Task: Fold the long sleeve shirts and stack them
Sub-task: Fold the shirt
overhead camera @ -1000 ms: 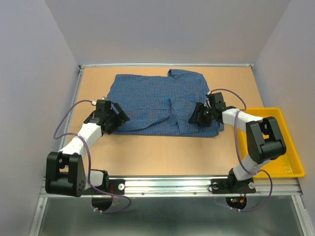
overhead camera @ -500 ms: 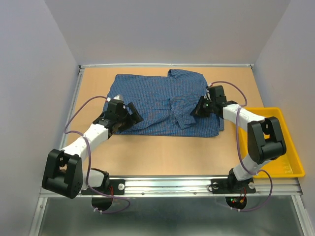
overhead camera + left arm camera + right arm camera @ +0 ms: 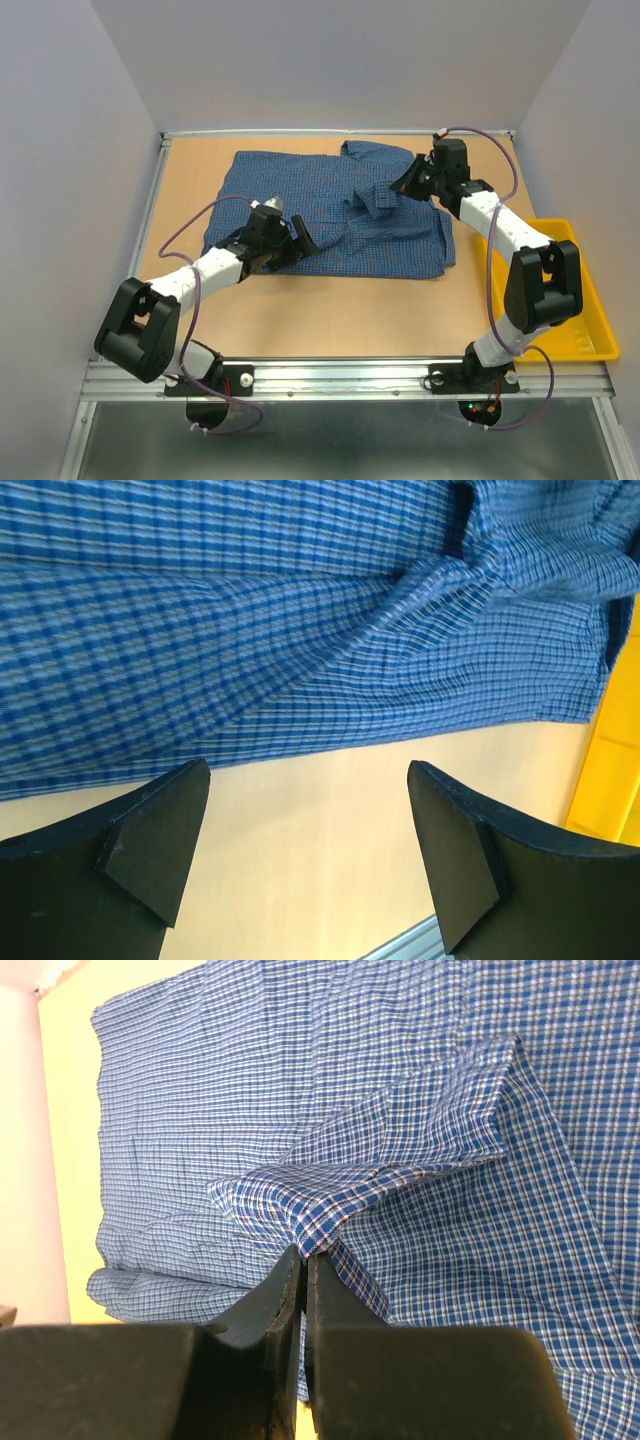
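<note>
The shirt [image 3: 330,210] lies spread across the upper middle of the frame. Our right gripper [image 3: 405,185] is clamped on a raised fold of it, upper right. Our left gripper [image 3: 300,240] hangs spread apart at its lower edge. We should lay the fold flat without dragging the body.

We log bare tabletop [image 3: 350,310] passable along the near edge of the shirt [image 3: 300,200]; yellow tray [image 3: 595,330] blocks the right side.

Top view: near hem of shirt [image 3: 330,205] hidden under left gripper [image 3: 298,245]; buttons too small to tell | Left wrist: yellow tray [image 3: 612,740] cut off at right edge | Right wrist: fold's tip hidden inside closed right gripper [image 3: 303,1265]
</note>
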### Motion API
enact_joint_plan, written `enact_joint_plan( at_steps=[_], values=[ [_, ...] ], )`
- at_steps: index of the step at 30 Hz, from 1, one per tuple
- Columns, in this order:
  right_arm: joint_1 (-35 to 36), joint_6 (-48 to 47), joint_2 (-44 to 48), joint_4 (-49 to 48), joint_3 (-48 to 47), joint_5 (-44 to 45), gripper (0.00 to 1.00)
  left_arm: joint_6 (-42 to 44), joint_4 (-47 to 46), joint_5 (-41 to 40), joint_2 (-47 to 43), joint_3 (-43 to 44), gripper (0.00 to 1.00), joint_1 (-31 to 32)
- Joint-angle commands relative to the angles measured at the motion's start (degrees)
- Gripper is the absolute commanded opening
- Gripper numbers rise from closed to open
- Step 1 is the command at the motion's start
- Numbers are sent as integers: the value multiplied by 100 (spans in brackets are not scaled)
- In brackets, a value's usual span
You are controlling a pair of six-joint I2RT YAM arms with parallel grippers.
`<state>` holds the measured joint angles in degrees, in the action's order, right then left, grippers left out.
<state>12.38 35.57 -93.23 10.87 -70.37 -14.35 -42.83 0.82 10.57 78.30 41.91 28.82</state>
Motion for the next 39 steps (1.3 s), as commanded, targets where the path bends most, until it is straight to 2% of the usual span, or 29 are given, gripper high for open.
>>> enact_joint_plan(
  at_steps=[1,10,24,31,34,37,39],
  values=[
    [-43,99,86,-147,-249,125,0,-270,-266,-11,106,256,92,229],
    [-52,125,173,-147,-65,152,1,-340,-512,-932,765,484,92,247],
    [-227,-68,68,-156,-794,327,0,363,-91,-2023,1977,2162,92,186],
    [-236,-244,-55,-164,-1189,327,0,1074,32,-2436,2663,2901,92,142],
    [-236,-279,-116,-156,-1277,266,1,1207,234,-2577,2568,3226,92,63],
    [-236,-296,-151,-156,-1304,143,0,944,585,-2796,2041,3227,92,27],
    [-245,-288,-160,-164,-1278,125,1,515,1215,-2867,1804,3192,92,10]
  ],
)
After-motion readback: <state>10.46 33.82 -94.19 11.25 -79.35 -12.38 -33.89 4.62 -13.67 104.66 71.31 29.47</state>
